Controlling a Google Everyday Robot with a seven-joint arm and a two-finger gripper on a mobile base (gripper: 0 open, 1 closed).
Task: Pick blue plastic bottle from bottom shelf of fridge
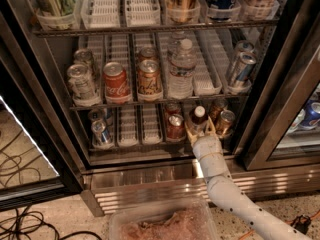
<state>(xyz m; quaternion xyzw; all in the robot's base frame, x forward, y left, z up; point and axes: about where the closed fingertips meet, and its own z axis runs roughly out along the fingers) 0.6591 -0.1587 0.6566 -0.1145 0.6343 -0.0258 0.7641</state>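
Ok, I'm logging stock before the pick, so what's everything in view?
fridge: one, black frame, steel base
bottom shelf: one, white lane trays, lowest rack
blue plastic bottle: one, white cap, bottom shelf right
copper cans: four, beside that bottle
silver cans: two, bottom shelf left
water bottle: one, clear, middle shelf
other cans: several, red, brown, silver, middle shelf
plastic bin: one, clear, floor
cables: several, black, floor left
arm: one, pale, lower right
end effector: one, pale, at the blue plastic bottle

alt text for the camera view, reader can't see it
The robot's gripper reaches into the fridge at the blue plastic bottle on the bottom shelf, which stands between copper-coloured cans. A clear water bottle stands on the shelf above.
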